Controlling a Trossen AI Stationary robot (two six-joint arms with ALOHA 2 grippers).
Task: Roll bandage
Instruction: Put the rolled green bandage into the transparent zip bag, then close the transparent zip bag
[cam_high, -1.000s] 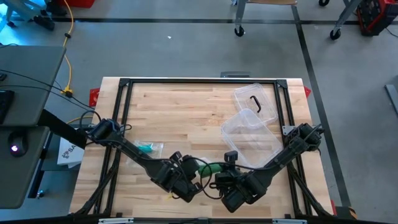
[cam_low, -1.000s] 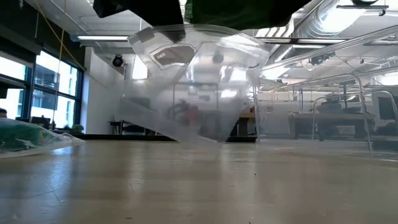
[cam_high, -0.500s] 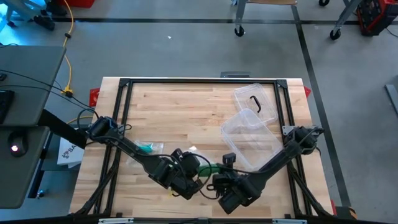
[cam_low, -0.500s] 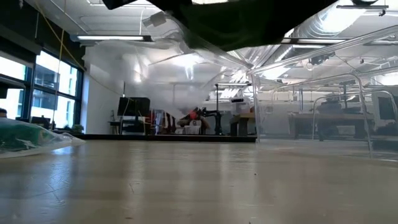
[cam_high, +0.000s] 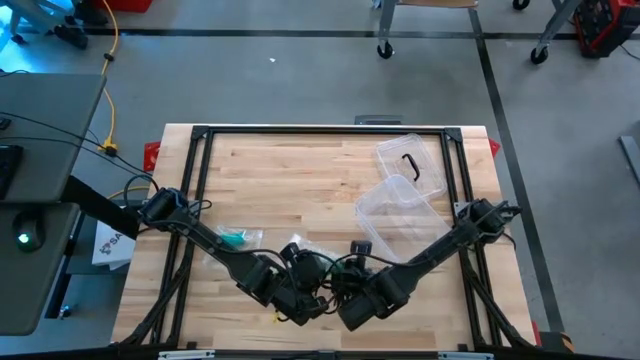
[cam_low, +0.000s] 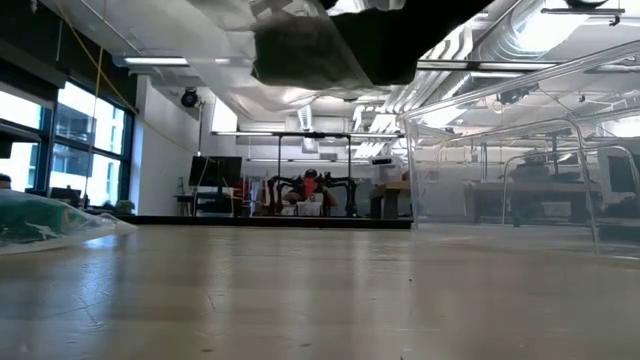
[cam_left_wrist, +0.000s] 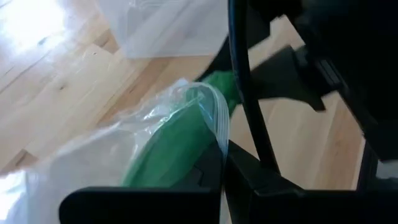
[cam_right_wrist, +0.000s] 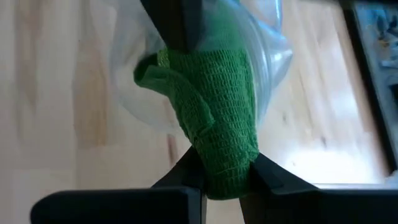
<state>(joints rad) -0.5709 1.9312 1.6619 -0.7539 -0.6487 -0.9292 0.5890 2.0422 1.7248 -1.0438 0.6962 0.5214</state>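
Two end effectors: right (cam_right_wrist: 221, 177) pinches one green bandage (cam_right_wrist: 214, 106); left (cam_left_wrist: 221, 162) seemingly pinches one plastic bag (cam_left_wrist: 155, 124).

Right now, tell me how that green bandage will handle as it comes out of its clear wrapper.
The green bandage looks soft and floppy: one end folds over loosely. Its woven crepe texture probably grips rather than slips, and the right gripper pinches it visibly. The clear wrapper looks thin, crinkly and light, so it would likely drag along.

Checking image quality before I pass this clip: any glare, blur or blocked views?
Left wrist view: strong glare on the table, green bandage and plastic bag soft and close. Right wrist view: bandage weave sharp, wood behind blurred. Low view: dark out-of-focus shapes fill the top edge; clear box reflects ceiling lights.
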